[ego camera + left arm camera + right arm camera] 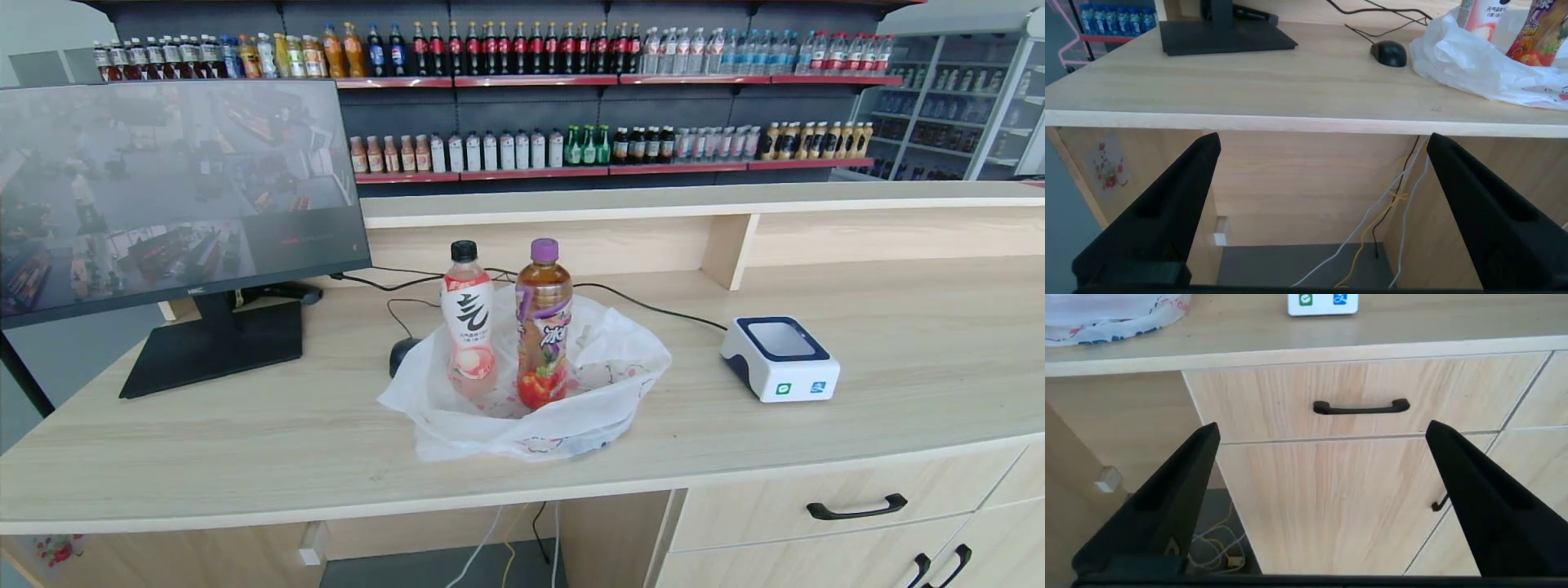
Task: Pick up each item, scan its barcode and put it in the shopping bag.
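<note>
Two bottles stand upright inside the white plastic shopping bag (608, 359) on the counter: a pink one with a black cap (468, 322) and an amber one with a purple cap (543, 327). The white and blue barcode scanner (780, 358) sits to the bag's right. My left gripper (1319, 204) hangs open below the counter's front edge, facing the opening under it, with the bag (1486, 61) above it. My right gripper (1323, 498) is open too, low in front of the drawer, with the scanner (1323, 304) up on the counter.
A monitor (175, 196) on a black stand fills the counter's left side, with a mouse (402, 353) and cables behind the bag. Drawers with black handles (1362, 407) lie under the counter at right. Cables (1388, 220) hang in the opening below. Shelves of bottles line the back wall.
</note>
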Robot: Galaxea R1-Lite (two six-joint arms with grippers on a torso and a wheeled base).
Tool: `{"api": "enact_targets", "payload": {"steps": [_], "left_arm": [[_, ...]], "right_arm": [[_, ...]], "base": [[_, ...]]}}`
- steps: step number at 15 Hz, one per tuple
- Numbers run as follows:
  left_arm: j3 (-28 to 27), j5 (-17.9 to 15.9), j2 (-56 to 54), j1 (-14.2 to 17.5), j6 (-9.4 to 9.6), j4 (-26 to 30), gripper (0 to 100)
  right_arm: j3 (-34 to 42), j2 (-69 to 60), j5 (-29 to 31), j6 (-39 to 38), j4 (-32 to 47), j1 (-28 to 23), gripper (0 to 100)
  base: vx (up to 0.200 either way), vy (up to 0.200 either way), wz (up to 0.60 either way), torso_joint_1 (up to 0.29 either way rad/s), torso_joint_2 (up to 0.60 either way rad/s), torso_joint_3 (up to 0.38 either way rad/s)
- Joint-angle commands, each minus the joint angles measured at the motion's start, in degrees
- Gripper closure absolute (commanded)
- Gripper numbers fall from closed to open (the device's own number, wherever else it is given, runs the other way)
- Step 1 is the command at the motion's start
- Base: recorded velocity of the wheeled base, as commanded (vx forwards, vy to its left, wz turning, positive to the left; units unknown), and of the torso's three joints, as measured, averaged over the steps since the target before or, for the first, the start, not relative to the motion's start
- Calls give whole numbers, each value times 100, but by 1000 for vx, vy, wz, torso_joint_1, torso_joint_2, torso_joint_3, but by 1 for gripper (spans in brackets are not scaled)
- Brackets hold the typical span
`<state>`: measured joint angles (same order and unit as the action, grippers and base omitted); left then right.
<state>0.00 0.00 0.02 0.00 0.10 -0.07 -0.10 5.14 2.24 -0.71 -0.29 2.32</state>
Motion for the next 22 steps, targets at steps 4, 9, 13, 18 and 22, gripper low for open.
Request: {"api": "enact_targets", "payload": {"steps": [4, 9, 13, 18, 22], "left_arm": [[0, 0, -2, 0, -10, -1, 0], [0, 0, -2, 0, -10, -1, 0], [0, 0, -2, 0, -10, -1, 0], [0, 0, -2, 0, -1, -1, 0], [0, 0, -2, 0, 8, 7, 0]], "right_arm": [[1, -514, 4, -114, 3, -179, 0], [1, -514, 13, -202, 3, -179, 0], [1, -514, 13, -228, 3, -179, 0], [10, -514, 13, -219, 3, -179, 0], [1, -514, 13, -219, 3, -179, 0]], "base": [[0, 0, 0, 0, 0, 0], [0, 0, 0, 0, 0, 0], [0, 0, 0, 0, 0, 0], [0, 0, 0, 0, 0, 0], [0, 0, 0, 0, 0, 0]]}}
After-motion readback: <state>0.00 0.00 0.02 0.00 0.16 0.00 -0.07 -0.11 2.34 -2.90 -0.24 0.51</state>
